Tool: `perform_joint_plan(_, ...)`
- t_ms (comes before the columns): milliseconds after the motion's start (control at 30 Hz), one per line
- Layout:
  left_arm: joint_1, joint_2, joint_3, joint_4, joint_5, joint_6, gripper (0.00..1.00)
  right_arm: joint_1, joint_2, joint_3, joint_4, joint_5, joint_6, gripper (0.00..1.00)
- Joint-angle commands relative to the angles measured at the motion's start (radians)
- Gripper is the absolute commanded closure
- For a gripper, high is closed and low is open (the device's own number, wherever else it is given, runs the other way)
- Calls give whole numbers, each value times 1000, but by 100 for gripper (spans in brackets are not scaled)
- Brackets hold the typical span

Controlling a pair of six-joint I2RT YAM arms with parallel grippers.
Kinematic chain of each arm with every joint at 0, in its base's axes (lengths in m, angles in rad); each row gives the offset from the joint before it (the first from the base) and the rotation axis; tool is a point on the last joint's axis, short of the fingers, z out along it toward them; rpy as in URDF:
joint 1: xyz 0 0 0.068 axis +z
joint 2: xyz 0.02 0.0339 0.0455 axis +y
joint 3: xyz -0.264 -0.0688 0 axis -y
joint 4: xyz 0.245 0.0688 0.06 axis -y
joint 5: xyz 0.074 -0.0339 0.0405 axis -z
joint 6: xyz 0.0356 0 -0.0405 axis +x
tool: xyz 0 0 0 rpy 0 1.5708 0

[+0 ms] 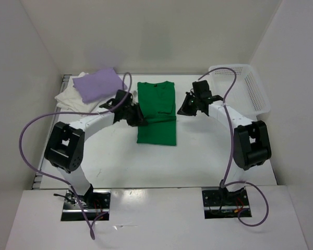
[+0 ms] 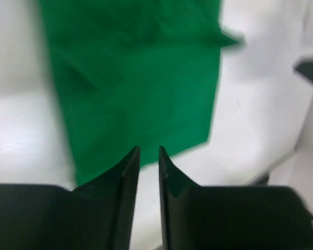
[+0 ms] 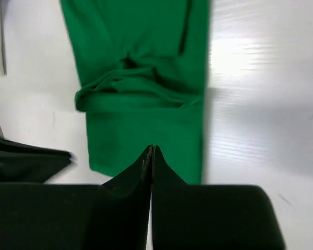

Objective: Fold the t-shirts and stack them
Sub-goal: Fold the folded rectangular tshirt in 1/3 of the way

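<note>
Between the two grippers, the green t-shirt (image 1: 156, 112) lies folded into a long strip on the table (image 1: 198, 156). The left gripper (image 2: 148, 151) is at its edge, fingers a narrow slit apart with nothing between them. The right gripper (image 3: 152, 148) has its fingers pressed together and empty, with cloth just ahead of the tips. Out past the left fingers, the lavender t-shirt (image 1: 96, 84) lies on the white t-shirt (image 1: 68, 97).
</note>
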Motion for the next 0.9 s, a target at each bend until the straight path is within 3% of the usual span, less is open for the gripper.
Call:
perform_joint_plan(0, -65, 33, -95, 92, 48, -79, 75, 92, 36, -31, 23, -3, -11, 100)
perform_joint_plan(267, -65, 37, -190, 113, 19, -82, 76, 243, 205, 79, 55, -3, 26, 99)
perform_joint_plan(633, -120, -50, -299, 127, 10, -121, 76, 188, 406, 279, 110, 81, 75, 98)
perform_joint_plan(867, -111, -145, -276, 60, -12, -121, 64, 159, 414, 359, 120, 75, 84, 98)
